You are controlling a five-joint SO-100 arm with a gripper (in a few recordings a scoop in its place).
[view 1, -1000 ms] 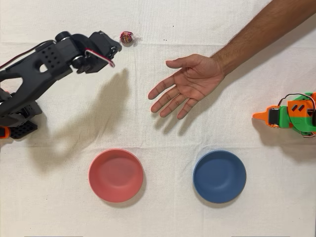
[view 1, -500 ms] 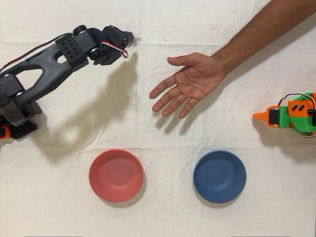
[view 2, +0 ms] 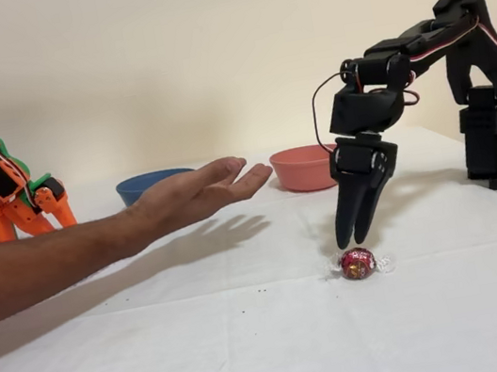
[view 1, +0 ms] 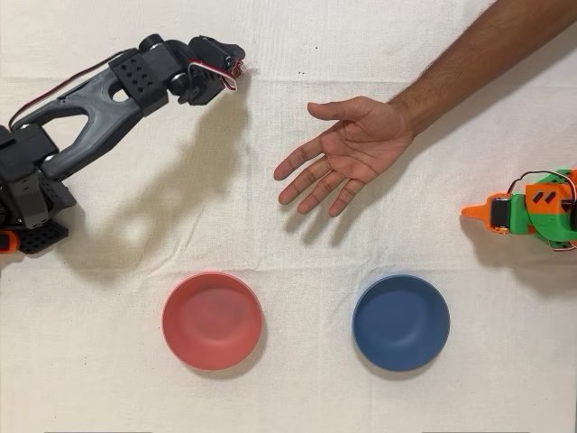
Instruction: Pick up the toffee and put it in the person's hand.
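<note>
End effector (view 2: 351, 239) points down, tips just above the toffee (view 2: 358, 263), not touching it; fingers part open, nothing gripped. Toffee lies on the table (view 1: 297, 244) near its top edge in the overhead view. Person's hand (view 1: 347, 153) hovers palm-up, well apart, mid-table.

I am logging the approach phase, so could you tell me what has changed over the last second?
The black arm's gripper swung toward the top of the overhead view and now hangs over the toffee, covering it from above; nothing grasped yet. The person's hand and both bowls stayed put.
</note>
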